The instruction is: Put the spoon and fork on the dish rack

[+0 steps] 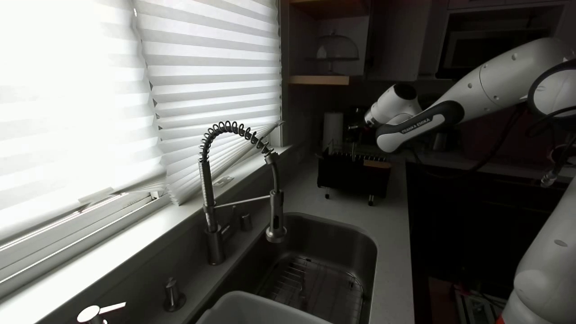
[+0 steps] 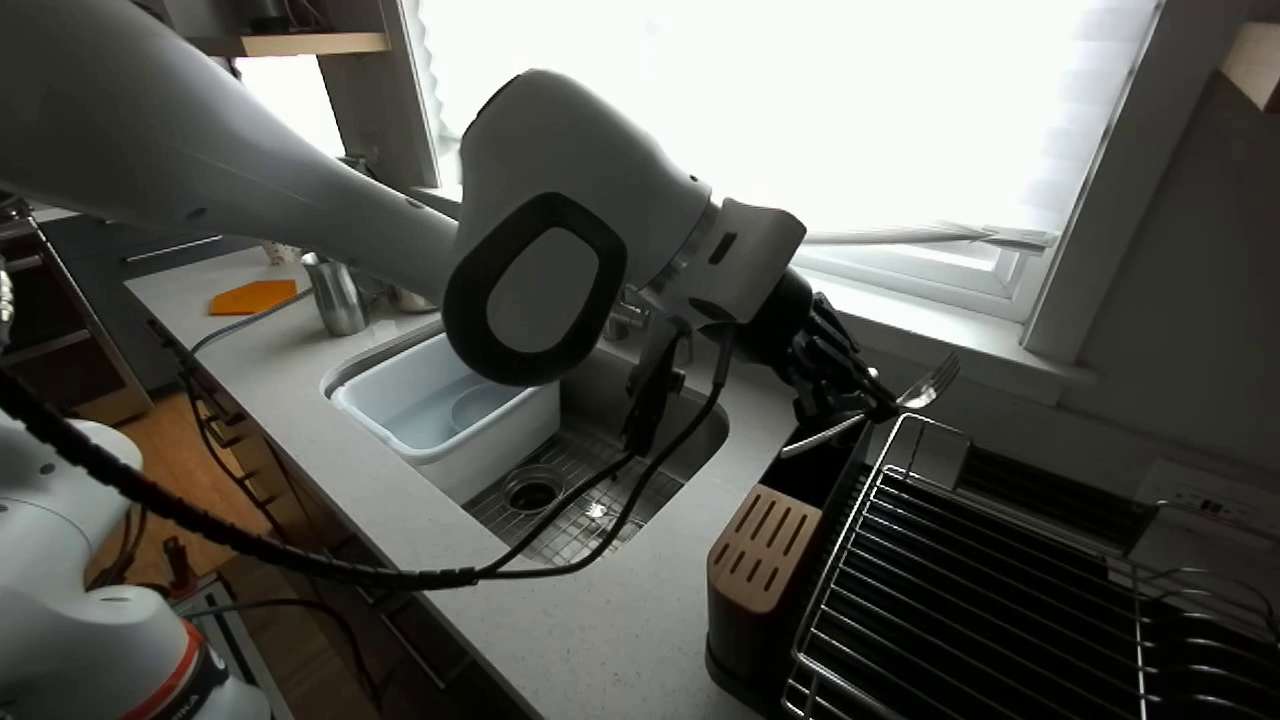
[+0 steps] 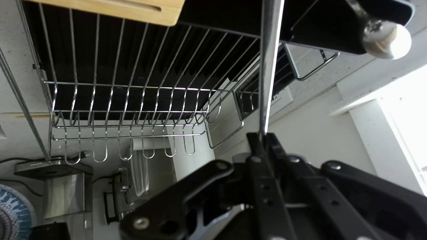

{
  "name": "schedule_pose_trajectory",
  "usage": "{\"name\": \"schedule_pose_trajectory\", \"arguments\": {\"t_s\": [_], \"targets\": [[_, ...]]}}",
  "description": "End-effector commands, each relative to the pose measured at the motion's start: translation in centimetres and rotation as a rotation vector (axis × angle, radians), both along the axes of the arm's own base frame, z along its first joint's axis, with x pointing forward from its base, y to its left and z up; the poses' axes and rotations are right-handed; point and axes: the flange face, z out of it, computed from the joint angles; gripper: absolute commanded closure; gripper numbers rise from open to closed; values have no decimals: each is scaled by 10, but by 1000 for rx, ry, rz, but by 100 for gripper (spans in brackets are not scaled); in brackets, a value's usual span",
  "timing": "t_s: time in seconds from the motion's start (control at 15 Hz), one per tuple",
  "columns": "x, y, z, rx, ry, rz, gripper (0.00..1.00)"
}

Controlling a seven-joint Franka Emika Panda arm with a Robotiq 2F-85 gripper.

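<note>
My gripper [image 3: 262, 137] is shut on the thin silver handle of the fork [image 3: 269, 63]. In an exterior view the gripper [image 2: 882, 408] holds the fork [image 2: 928, 388] tilted, tines up toward the window and handle end down, above the rack's holder. The gripper [image 1: 355, 128] also shows above the rack. The black dish rack [image 1: 353, 177] stands on the counter; its wire top [image 2: 1000, 575] and wires in the wrist view [image 3: 133, 87] are bare. A rounded shiny end, seemingly the spoon [image 3: 387, 40], shows over the black holder; its lower part is hidden.
A slotted wooden block [image 2: 765, 545] covers part of the rack's holder. The steel sink [image 1: 333, 225] with a spring faucet [image 1: 275, 216] and a pale tub [image 2: 500, 430] lies beside the rack. The window sill [image 2: 930, 325] runs behind. Cables [image 2: 590, 560] hang from the arm.
</note>
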Motion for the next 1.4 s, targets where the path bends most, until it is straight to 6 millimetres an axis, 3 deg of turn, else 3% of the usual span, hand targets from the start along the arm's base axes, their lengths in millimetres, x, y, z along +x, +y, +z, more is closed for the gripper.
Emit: {"name": "schedule_pose_trajectory", "arguments": {"t_s": [0.0,1.0,1.07,1.33], "targets": [[2,-11,-4,-12,-26,-28,98],[34,11,-46,-35,50,-6,98],[36,13,-48,-30,47,-7,78],[38,20,-49,-5,30,-6,47]]}}
